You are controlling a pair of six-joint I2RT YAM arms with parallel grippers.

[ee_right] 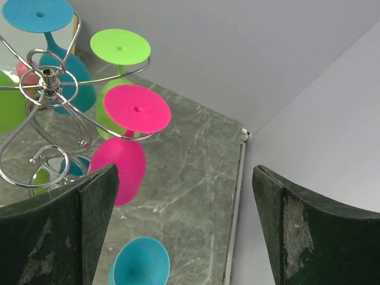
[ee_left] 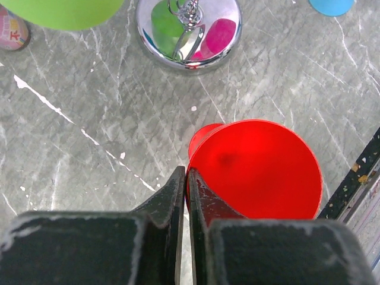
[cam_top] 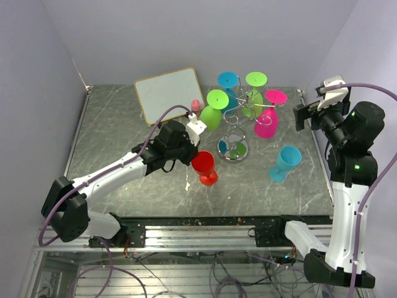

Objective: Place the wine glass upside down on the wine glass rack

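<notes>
The left tool [ee_left: 187, 178] is seen all but shut, its two fingers pinched on the wall of the red wine glass [ee_left: 255, 169] at the rim, one finger inside the bowl and one outside. The glass is held mouth up and somewhat tilted, with its foot low over the desk [cam_top: 105, 124]; whether the foot touches the desk cannot be told. Just beyond it, and apart from it, the wine glass rack [cam_top: 234, 149] is stood on its round shiny base. From the rack's curled arms a hung blue glass [cam_top: 228, 79], a pink glass [cam_top: 267, 124] and two green glasses [cam_top: 211, 117] are suspended upside down. A standing blue glass [cam_top: 285, 162] is set upright right of the rack, and a white board [cam_top: 169, 93] lies at the far left. The right tool [ee_right: 185, 172] is held wide open with nothing between its fingers, raised at the desk's right edge.
</notes>
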